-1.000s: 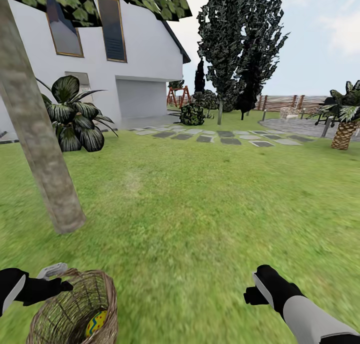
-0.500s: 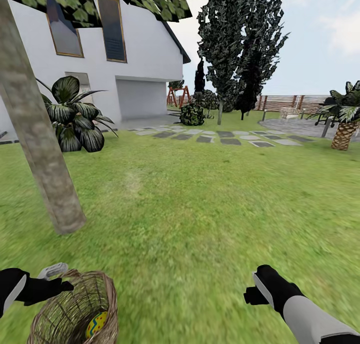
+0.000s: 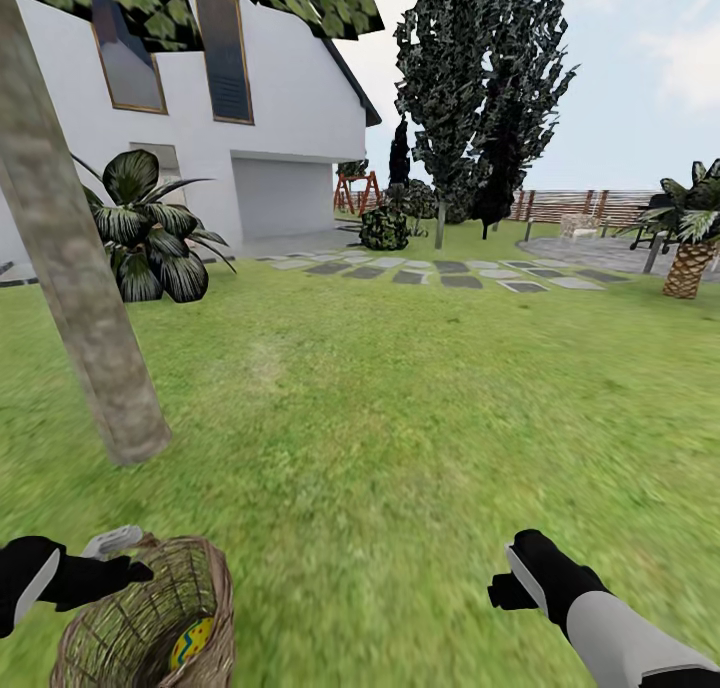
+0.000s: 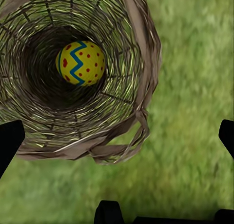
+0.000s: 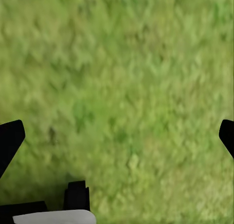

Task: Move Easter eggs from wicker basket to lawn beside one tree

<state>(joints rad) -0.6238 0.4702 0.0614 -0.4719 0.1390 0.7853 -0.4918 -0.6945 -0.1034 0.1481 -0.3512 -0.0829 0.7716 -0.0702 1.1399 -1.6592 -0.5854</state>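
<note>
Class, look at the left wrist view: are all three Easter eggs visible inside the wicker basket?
No: one Easter egg lies at the bottom of the wicker basket.

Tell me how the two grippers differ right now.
The left gripper holds the wicker basket, its camera looking in at an Easter egg; the right gripper hangs over bare lawn, away from the basket. The right one looks open and holds nothing.

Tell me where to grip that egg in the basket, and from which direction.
Grip the Easter egg across its middle, coming straight down through the open mouth of the wicker basket with the open right pincer. It lies at the bottom, walled in by weave all round, so probably no side approach works.
</note>
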